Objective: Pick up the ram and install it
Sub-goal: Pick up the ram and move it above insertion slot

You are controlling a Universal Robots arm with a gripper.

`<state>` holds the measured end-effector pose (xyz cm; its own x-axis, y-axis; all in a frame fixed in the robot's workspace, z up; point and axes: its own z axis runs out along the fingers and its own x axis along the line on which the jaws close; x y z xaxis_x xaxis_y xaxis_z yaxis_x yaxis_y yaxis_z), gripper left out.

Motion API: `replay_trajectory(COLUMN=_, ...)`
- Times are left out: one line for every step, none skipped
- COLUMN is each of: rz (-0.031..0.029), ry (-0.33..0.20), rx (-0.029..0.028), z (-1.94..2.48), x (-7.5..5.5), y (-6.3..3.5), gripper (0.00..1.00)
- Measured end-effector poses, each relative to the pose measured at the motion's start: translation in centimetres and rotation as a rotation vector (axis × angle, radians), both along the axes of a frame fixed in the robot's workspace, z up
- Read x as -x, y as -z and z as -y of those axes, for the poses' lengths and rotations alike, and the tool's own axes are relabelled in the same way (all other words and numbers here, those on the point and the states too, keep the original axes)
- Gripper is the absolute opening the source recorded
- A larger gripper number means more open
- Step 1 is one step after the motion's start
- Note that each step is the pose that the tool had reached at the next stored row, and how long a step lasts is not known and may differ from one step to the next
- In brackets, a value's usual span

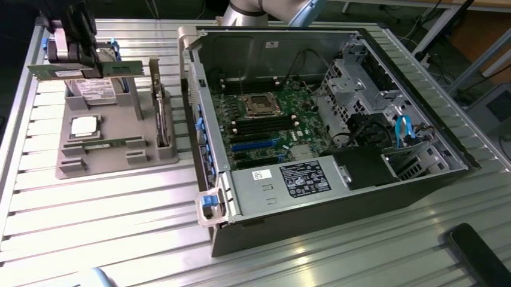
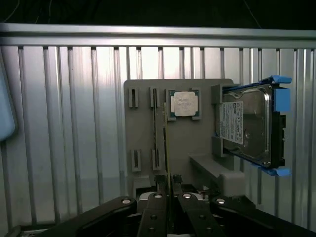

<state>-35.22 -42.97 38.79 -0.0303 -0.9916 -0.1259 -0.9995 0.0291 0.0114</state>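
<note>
At the far side of the exterior view's left, above the grey holder tray (image 1: 119,162), the gripper (image 1: 84,66) is pinching the ram (image 1: 128,67) between its fingers, which are pressing against the stick's two flat faces. The ram is hanging clear of the tray, lying level with its long edge horizontal. It is showing as a long, narrow, thin green board with small dark chips along its face, sticking out on both sides of the fingers. In the wrist view the gripper (image 2: 169,185) is gripping the same ram (image 2: 166,143) edge-on, so it is appearing as a thin line running away from the fingertips.

Below it, the tray is carrying a second ram stick (image 1: 108,143) of the same kind near its near edge, a square silver processor chip (image 1: 85,125), a hard drive (image 1: 92,89) and an upright expansion card (image 1: 164,113). To the exterior view's right of the tray, the open computer case (image 1: 319,119) is lying on the slatted metal table (image 1: 80,227), its motherboard facing up.
</note>
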Motion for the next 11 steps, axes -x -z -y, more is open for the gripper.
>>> replay_trajectory(rz=-0.0004, ry=0.000, rx=-0.0010, z=0.00, x=-0.2, y=-0.29, gripper=0.14)
replay_trajectory(rz=-0.0004, ry=-0.001, rx=-0.0020, z=0.00, x=-0.5, y=-0.49, gripper=0.14)
replay_trajectory(rz=-0.0004, ry=-0.001, rx=-0.0024, z=0.00, x=-0.7, y=-0.59, gripper=0.14)
replay_trajectory(rz=-0.0007, ry=-0.003, rx=-0.0026, z=0.00, x=-1.1, y=-0.68, gripper=0.14)
replay_trajectory(rz=-0.0007, ry=-0.005, rx=-0.0027, z=0.00, x=-1.8, y=-0.76, gripper=0.14)
replay_trajectory(rz=-0.0007, ry=-0.007, rx=-0.0029, z=0.00, x=-2.3, y=-0.80, gripper=0.14)
replay_trajectory(rz=-0.0007, ry=-0.008, rx=-0.0031, z=0.00, x=-2.9, y=-0.84, gripper=0.14)
replay_trajectory(rz=-0.0007, ry=-0.010, rx=-0.0032, z=0.00, x=-3.4, y=-0.87, gripper=0.14)
replay_trajectory(rz=-0.0007, ry=-0.012, rx=-0.0033, z=0.00, x=-4.1, y=-0.91, gripper=0.14)
replay_trajectory(rz=-0.0006, ry=-0.013, rx=-0.0035, z=0.00, x=-4.6, y=-0.94, gripper=0.14)
replay_trajectory(rz=-0.0006, ry=-0.014, rx=-0.0035, z=0.00, x=-5.0, y=-0.98, gripper=0.14)
